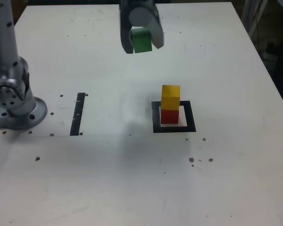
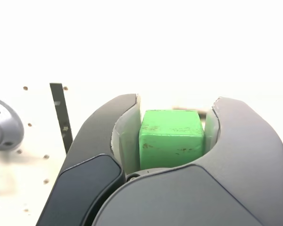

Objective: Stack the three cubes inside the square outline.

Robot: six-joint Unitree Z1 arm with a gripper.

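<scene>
Over the far part of the white, spotted tabletop (image 1: 104, 183), one dark grey two-fingered gripper (image 1: 142, 49) is closed on a small matte green cube (image 1: 142, 40), holding it up in the air between its two fingers. Three cubes are in sight altogether: that green one aloft, and two standing as a stack, a yellow cube (image 1: 170, 97) resting on a red cube (image 1: 170, 117). Both of those appear upright. One thick black square outline with a white centre (image 1: 191, 117) lies around the foot of the stack; the red cube sits inside it, nearer its left edge in the exterior view, with some white showing to the right.

One narrow, straight black strip (image 1: 78, 114) lies well apart from the outline, between it and the single round grey metal base (image 1: 21, 114) at the exterior view's left. Small dark spots dot the tabletop, too many and too faint in places for me to count surely.

Up close, from the wrist, two pale pads (image 2: 128, 139) flank the green cube, whose top and front face both show, two faces in all, with brownish scuffs on the paint. The green cube is near neither of the other two, held well apart from their stack.
</scene>
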